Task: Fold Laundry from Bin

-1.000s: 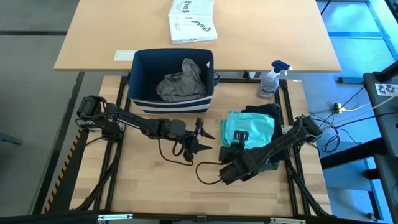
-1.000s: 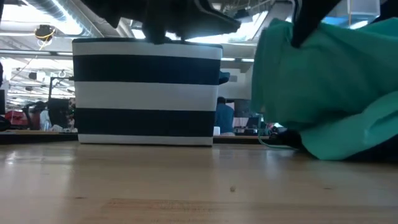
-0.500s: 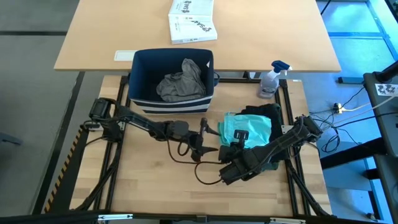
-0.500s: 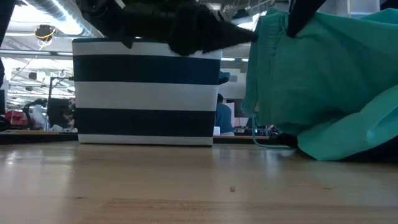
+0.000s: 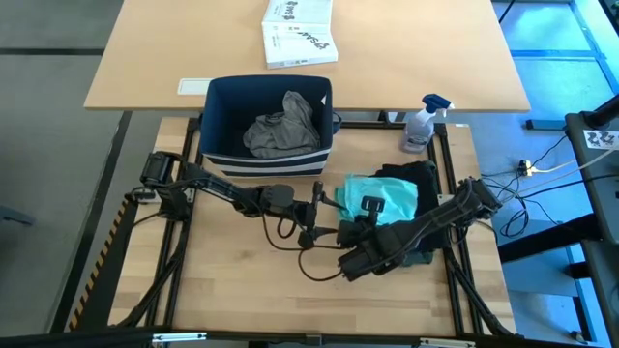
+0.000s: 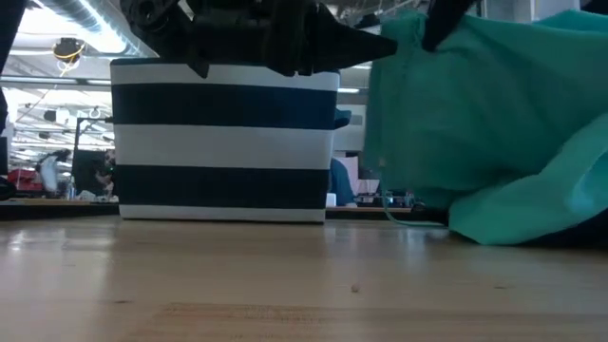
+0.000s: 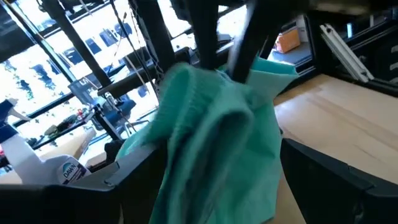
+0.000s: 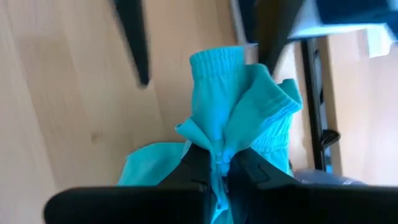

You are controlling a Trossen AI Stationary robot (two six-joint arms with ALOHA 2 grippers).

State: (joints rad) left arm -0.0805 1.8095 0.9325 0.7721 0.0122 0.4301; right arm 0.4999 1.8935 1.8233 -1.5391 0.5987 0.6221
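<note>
- Reaching farther than before, the left gripper (image 5: 323, 208) now sits wide open beside the teal piece (image 5: 379, 198).
- Right gripper (image 5: 368, 217) pinches that cloth, holding it up.

Bright even overhead light, soft shadows; both wrist views motion-blurred

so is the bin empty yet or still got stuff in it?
Not empty. The bin still holds a crumpled grey garment, visible inside it from the high view. Whether anything lies under it, cannot tell.
</note>
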